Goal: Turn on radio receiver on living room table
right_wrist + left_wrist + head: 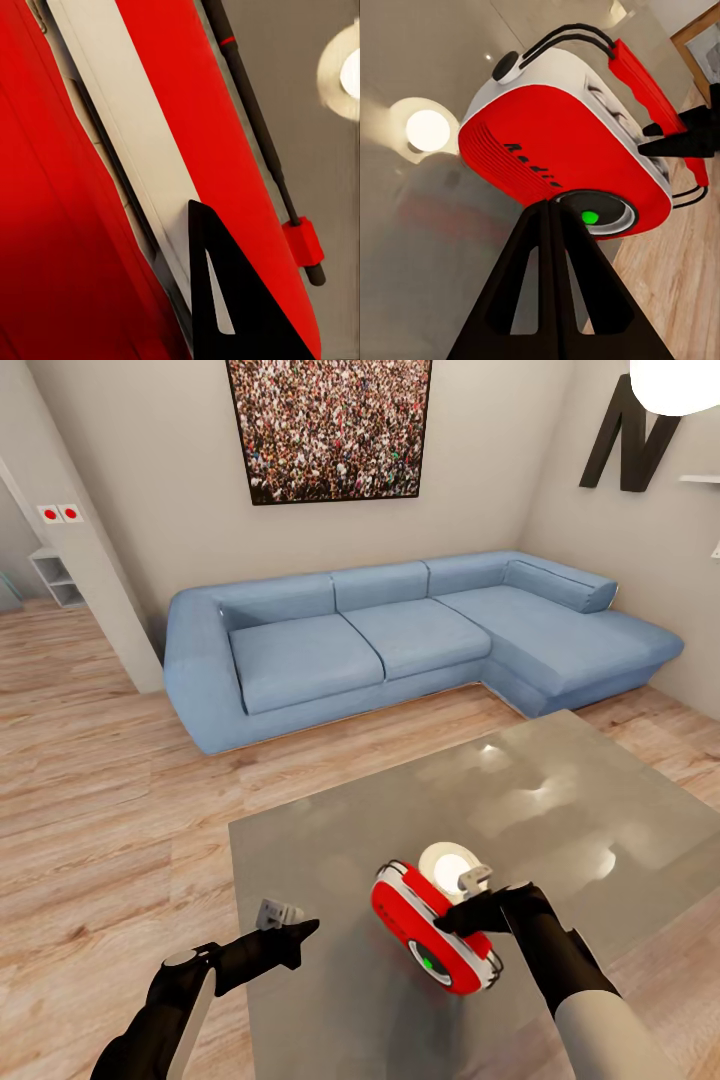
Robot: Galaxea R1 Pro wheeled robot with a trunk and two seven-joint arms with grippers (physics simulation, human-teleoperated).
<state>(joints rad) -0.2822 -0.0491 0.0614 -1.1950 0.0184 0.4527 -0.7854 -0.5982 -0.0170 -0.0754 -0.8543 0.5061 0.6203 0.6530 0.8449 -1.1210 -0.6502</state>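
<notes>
Radio receiver (432,932) held tilted above the table (560,810), dial toward robot, right hand (462,916) fingers apart, gripping its handle.

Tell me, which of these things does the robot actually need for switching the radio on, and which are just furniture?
Needed:
radio receiver
table under it
right gripper at the radio
left gripper near it, fingers together

Just there:
blue sofa
crowd photo
letter N
wood floor

Head high, looking down; wrists close, sharing radio receiver (432,935).
</notes>
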